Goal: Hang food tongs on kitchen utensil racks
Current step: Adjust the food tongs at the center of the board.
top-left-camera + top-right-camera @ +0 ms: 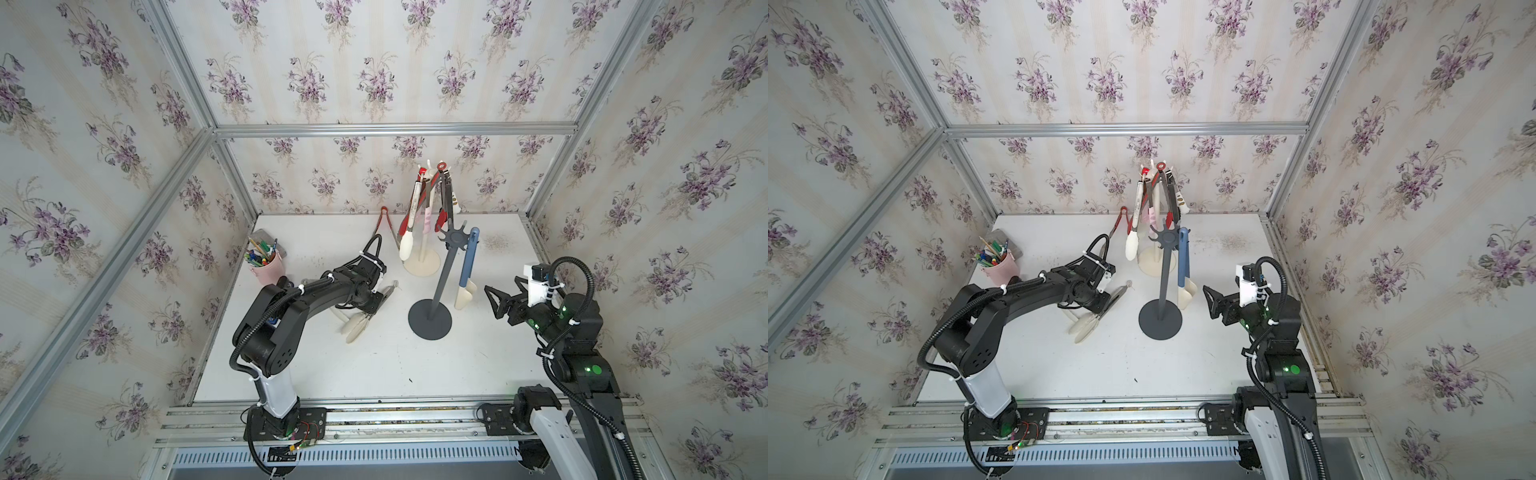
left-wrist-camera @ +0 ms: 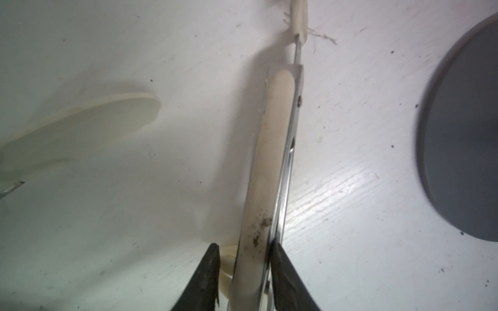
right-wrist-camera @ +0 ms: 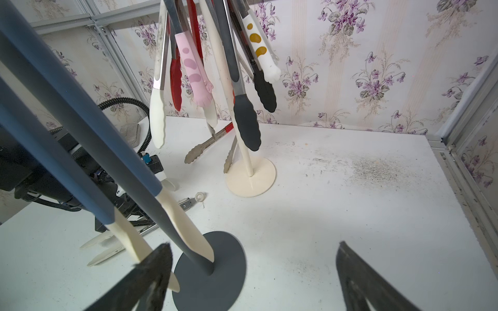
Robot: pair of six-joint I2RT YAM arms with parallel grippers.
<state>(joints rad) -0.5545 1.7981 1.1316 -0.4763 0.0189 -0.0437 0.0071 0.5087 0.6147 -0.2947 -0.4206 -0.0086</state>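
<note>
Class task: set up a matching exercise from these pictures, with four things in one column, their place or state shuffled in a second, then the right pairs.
1 blue tongs
2 pink tongs
3 cream tongs
4 right gripper

A open, empty
B hangs on cream rack
C lies on table, between left gripper's jaws
D hangs on grey rack

Pairs: 1-D, 2-B, 3-C, 4-A

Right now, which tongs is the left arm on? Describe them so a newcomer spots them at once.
On the white table, look beside the dark grey rack, on the left arm's side. The cream-white tongs lie there, handle between the jaws of the left gripper. Unlike the other loose pair, steel tongs with a red end, they have cream handles and tips.
</note>
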